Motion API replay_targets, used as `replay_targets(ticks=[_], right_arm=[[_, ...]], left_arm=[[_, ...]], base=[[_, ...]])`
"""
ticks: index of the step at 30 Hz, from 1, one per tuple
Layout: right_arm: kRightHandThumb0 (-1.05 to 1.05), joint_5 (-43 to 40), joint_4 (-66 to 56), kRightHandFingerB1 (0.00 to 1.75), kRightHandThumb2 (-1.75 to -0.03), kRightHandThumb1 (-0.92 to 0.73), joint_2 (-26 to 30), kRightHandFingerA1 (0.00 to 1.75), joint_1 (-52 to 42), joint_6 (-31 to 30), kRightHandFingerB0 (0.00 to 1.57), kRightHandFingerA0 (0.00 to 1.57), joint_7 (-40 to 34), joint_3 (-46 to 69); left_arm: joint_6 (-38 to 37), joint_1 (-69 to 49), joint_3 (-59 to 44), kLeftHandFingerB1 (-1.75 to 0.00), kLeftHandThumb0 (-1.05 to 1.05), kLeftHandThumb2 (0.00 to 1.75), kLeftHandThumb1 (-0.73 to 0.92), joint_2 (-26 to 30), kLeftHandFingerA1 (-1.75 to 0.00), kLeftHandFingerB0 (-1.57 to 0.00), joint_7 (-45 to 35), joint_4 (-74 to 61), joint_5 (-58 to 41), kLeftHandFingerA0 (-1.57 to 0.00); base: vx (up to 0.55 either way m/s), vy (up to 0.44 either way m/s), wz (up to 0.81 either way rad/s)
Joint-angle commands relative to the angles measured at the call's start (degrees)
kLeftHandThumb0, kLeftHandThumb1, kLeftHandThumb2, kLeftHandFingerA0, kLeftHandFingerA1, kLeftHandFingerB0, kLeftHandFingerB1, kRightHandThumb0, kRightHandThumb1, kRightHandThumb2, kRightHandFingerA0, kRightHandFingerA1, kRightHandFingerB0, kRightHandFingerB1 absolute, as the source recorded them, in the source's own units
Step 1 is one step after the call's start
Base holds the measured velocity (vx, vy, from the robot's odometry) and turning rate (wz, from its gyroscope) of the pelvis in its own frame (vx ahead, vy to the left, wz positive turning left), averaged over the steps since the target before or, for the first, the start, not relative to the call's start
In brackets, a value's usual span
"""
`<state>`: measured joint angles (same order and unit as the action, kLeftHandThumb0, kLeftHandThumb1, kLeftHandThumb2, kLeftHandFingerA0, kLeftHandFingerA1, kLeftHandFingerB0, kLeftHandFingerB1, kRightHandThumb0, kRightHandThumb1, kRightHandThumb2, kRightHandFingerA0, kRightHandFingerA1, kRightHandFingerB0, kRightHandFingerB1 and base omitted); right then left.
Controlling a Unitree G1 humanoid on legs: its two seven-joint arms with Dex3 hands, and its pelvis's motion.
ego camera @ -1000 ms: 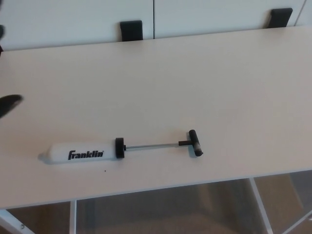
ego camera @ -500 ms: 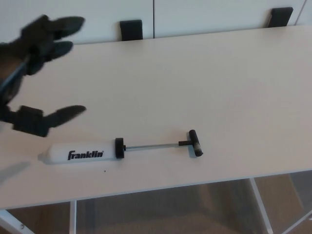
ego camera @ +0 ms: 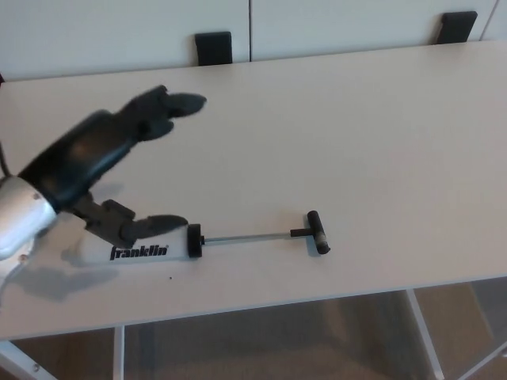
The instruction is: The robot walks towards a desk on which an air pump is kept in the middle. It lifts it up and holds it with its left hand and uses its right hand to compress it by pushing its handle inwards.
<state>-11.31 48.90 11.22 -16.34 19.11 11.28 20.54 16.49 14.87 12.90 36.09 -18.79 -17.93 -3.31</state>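
Pale and bare, the worktop [ego camera: 356, 134] carries the air pump [ego camera: 158, 249] near its front edge, lying flat with its white barrel to the left and its rod drawn out to the black handle [ego camera: 318, 232] on the right. Over the barrel hangs the left hand [ego camera: 119, 170], spread wide with thumb low and fingers [ego camera: 170, 107] high, holding nothing.
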Motion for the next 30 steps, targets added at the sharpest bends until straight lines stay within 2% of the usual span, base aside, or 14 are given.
replay_targets(ticks=[1,7,8,12,13,17,18,19,21,22,24,25,30], right_arm=[[-0.33,2.5,-3.5,0.40,-0.57,-0.59,2.7,0.51,-0.8,-0.9,0.47,0.74,0.0,-1.8],[-0.32,3.1,-4.7,0.39,-0.57,-0.59,2.7,0.51,-1.0,-1.4,0.47,0.75,-0.5,-2.2],[-0.32,3.2,-5.1,0.39,-0.57,-0.59,2.7,0.50,-1.1,-2.0,0.47,0.74,-0.8,-2.3],[-0.31,3.0,-5.2,0.39,-0.57,-0.60,2.8,0.50,-0.9,-2.7,0.47,0.74,-0.7,-2.2],[-0.31,3.0,-4.8,0.39,-0.57,-0.60,2.9,0.50,-0.8,-2.5,0.47,0.76,-0.7,-2.3],[-0.31,3.1,-4.8,0.39,-0.57,-0.60,3.1,0.50,-1.0,-2.4,0.47,0.76,-0.4,-2.5],[-0.31,3.1,-4.9,0.39,-0.57,-0.60,3.1,0.50,-1.1,-2.4,0.47,0.76,-0.3,-2.5],[-0.33,3.3,-4.7,0.39,-0.58,-0.61,3.2,0.49,-1.1,-2.2,0.47,0.75,-0.2,-2.7],[-0.33,3.4,-4.4,0.39,-0.58,-0.61,3.3,0.49,-1.0,-1.9,0.47,0.75,0.0,-2.9],[-0.34,3.8,-4.2,0.39,-0.57,-0.60,3.4,0.49,-1.0,-1.7,0.47,0.77,-0.2,-3.2],[-0.34,4.2,-4.0,0.39,-0.57,-0.60,3.5,0.49,-1.0,-1.6,0.47,0.77,-0.5,-3.5],[-0.33,4.2,-3.7,0.39,-0.57,-0.61,3.5,0.50,-0.8,-1.3,0.47,0.76,-0.4,-3.6],[-0.34,4.1,-3.0,0.39,-0.57,-0.60,3.6,0.50,-0.7,-0.4,0.47,0.77,-0.2,-3.9]], left_arm=[[-3.4,13.2,31.2,-0.32,-0.63,0.78,0.41,4.0,-0.33,-0.05,-2.9,19.1,50.3,-0.05],[-2.3,14.9,33.3,-0.29,-0.57,0.76,0.38,3.9,-0.28,-0.07,-3.7,20.6,50.7,-0.03],[-2.2,15.2,33.7,-0.27,-0.59,0.75,0.40,3.9,-0.26,-0.07,-3.9,20.8,50.7,-0.07],[-1.9,15.5,34.6,-0.29,-0.57,0.75,0.38,4.0,-0.28,-0.06,-3.9,21.0,50.5,-0.04],[-1.9,15.5,35.0,-0.26,-0.62,0.59,0.40,4.2,-0.25,-0.11,-3.9,21.0,50.7,-0.08],[-1.3,15.5,36.1,-0.26,-0.58,0.55,0.44,4.5,-0.25,-0.13,-3.5,21.1,50.9,-0.09],[-1.2,15.5,36.3,-0.26,-0.58,0.55,0.44,4.6,-0.25,-0.13,-3.4,21.1,50.9,-0.09],[-0.9,15.4,36.4,-0.30,-0.59,0.68,0.39,4.7,-0.29,-0.11,-3.4,20.8,51.1,-0.06],[-0.4,15.4,36.7,-0.30,-0.59,0.68,0.39,4.9,-0.29,-0.11,-3.4,20.6,51.4,-0.06],[-0.2,15.2,36.9,-0.24,-0.51,0.57,0.42,4.9,-0.25,-0.11,-3.3,20.4,51.8,-0.08],[0.1,15.2,37.3,-0.24,-0.51,0.57,0.42,4.9,-0.25,-0.11,-3.1,20.3,52.4,-0.08],[0.3,15.1,37.4,-0.25,-0.40,0.56,0.45,4.9,-0.25,-0.09,-3.1,20.2,52.5,-0.08],[1.4,14.9,37.9,-0.21,-0.40,0.62,0.45,5.0,-0.22,-0.05,-4.1,19.6,52.4,-0.07]], base=[[0.00,0.000,0.00],[0.00,0.000,0.00],[0.00,0.000,0.00],[0.00,0.000,0.00],[0.00,0.000,0.00],[0.00,0.000,0.00],[0.00,0.000,0.00],[0.00,0.000,0.00],[0.00,0.000,0.00],[0.00,0.000,0.00],[0.00,0.000,0.00],[0.00,0.000,0.00],[0.00,0.000,0.00]])
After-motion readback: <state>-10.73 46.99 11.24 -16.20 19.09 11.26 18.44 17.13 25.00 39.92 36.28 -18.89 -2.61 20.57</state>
